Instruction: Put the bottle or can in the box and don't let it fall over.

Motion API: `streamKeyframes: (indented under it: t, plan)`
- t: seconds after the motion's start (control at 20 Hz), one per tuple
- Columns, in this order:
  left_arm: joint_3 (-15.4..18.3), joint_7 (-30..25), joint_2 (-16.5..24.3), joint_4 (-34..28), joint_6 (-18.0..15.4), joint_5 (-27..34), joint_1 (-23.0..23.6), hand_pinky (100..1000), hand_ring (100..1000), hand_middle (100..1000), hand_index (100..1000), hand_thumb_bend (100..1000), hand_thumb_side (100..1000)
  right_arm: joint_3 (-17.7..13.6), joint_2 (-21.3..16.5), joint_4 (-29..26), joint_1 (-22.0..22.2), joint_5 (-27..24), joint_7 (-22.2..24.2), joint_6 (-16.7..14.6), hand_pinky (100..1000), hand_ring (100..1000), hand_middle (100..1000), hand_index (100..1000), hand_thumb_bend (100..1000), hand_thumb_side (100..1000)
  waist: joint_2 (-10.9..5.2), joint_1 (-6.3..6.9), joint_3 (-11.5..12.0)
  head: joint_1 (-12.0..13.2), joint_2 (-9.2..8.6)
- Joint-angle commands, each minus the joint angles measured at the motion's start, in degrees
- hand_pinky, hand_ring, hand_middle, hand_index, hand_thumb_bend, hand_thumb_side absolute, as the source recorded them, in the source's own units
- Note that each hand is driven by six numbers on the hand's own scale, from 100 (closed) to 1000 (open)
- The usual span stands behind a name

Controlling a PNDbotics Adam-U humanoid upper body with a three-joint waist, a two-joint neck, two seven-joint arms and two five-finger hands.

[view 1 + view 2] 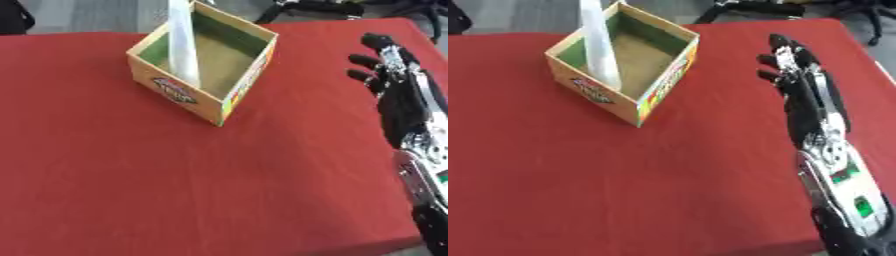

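A tall pale, whitish bottle (183, 42) stands upright inside the open cardboard box (229, 97), near its front left wall; its top runs out of the picture. The box has a green inner lining and a printed front, and sits at the back left of the red table (175, 175). My right hand (798, 75) hovers to the right of the box, well apart from it, with straight fingers pointing away and nothing in it. The left hand does not show.
The red cloth covers the whole table; its right edge (877, 65) runs close beside my right forearm (842, 175). Black equipment (324, 6) lies on the grey floor beyond the far edge.
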Motion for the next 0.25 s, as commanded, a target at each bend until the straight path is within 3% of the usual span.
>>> streamKeyframes:
  t: [0.05,0.25]
  plan:
    - [0.9,-0.1,-0.7,-1.1,-0.6,1.1,0.4,759,627,687,755,111,783,-0.7,-0.4,-1.3,-0.6,0.5,-0.3,-0.1,809,831,892,827,100,634,-0.73,0.05,-0.1,0.2,-0.71]
    - [0.9,0.0,-1.6,-1.7,-0.8,1.2,1.2,754,620,679,751,114,777,-0.7,-0.4,-1.3,-0.6,0.5,-0.3,-0.2,809,833,893,827,100,631,-0.79,-0.01,-0.1,0.1,-0.51]
